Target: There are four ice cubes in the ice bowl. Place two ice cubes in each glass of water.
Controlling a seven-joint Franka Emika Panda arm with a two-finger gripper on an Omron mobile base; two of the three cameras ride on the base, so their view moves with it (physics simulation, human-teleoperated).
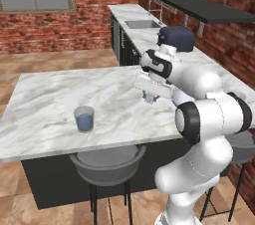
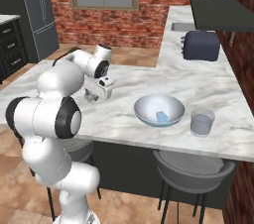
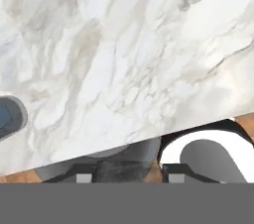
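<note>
The pale ice bowl (image 2: pixel 147 111) sits on the marble counter with one whitish ice cube (image 2: pixel 162 116) showing inside. One glass of water (image 2: pixel 202 122) stands just right of the bowl. The other glass of water (image 1: pixel 84 119) stands apart near the counter's front edge, and it also peeks in at the left edge of the hand view (image 3: pixel 7 116). My gripper (image 1: pixel 149 98) (image 2: pixel 92 96) hovers low over bare counter between that glass and the bowl. In the hand view, the gripper (image 3: pixel 128 176) is shut on a small dim translucent ice cube (image 3: pixel 126 168).
A dark toaster (image 1: pixel 177 37) (image 2: pixel 201 44) stands at the back of the counter, and a sink (image 1: pixel 142 24) lies beyond it. Grey stools (image 1: pixel 107 162) (image 2: pixel 193 166) are tucked under the front edge. A dark shelf (image 1: pixel 204 7) hangs on the brick wall.
</note>
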